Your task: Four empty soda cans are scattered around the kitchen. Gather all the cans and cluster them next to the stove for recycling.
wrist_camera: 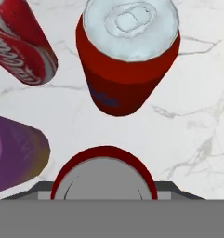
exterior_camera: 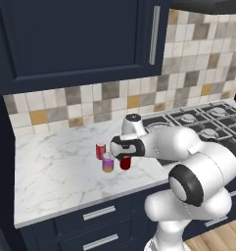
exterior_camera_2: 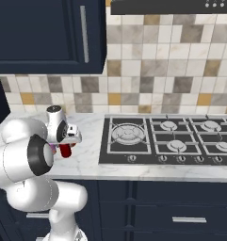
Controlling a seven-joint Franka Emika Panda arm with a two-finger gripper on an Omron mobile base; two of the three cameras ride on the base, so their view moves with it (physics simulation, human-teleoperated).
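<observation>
The gripper [exterior_camera: 125, 162] held a red can [exterior_camera: 125, 163] in part-closed jaws, above the marble counter [exterior_camera: 56, 171] left of the stove [exterior_camera_2: 166, 139]. Three cans clustered below: dark red [wrist_camera: 127, 56], bright red [exterior_camera: 100, 150], purple [exterior_camera: 107, 163]. Counter lay open leftward.

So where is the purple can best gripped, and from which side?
Probably from above, with the jaws closing across its upper side wall. The purple can stands upright on the counter, and red cans stand close behind and beside it, so a sideways approach looks tight.
</observation>
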